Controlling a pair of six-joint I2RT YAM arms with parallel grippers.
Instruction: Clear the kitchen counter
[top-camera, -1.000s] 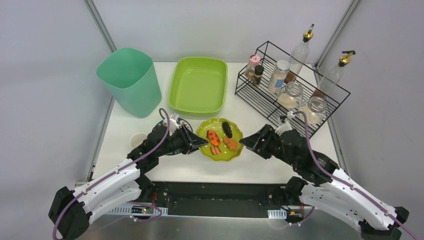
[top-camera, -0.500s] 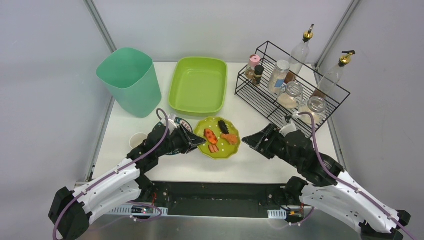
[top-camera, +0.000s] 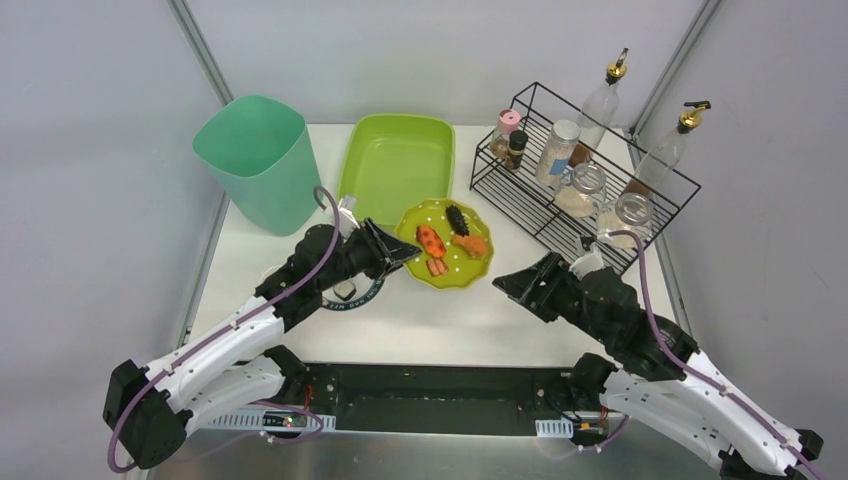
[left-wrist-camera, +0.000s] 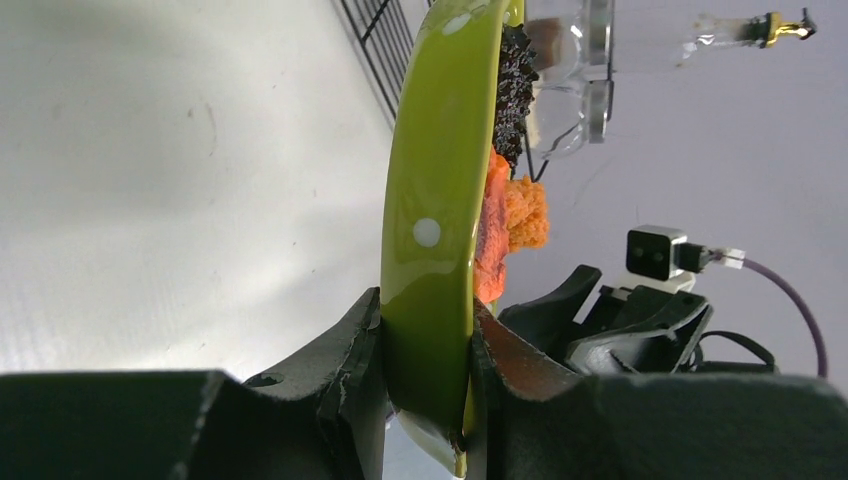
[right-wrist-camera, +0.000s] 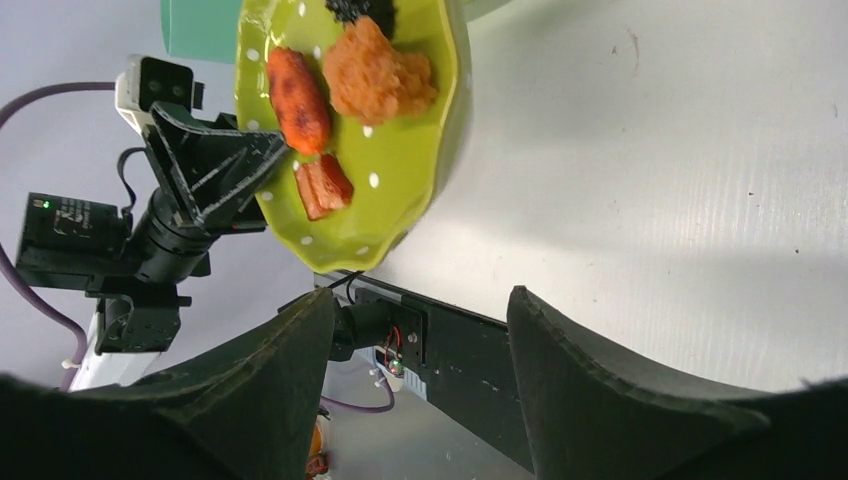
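Lab test cell dressed as a kitchen. Boxed in by grey panels (top-camera: 90, 150) on metal posts (top-camera: 200, 50), with robot arms (top-camera: 220, 350) bolted at the near edge. Kitchen props on the white counter (top-camera: 440, 325): wire rack (top-camera: 545, 215) with spice jars (top-camera: 563, 150) and bottles (top-camera: 600, 100) far right, teal bin (top-camera: 255, 165) far left, lime tub (top-camera: 395, 170) between.

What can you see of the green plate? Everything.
Glossy lime-green plate, scalloped rim, white dots; material unclear. The left gripper clamps its left rim. It carries a sausage, red slices, a fried chicken piece and a dark lump. It looks roughly level, apparently lifted off the counter, near the green tub.
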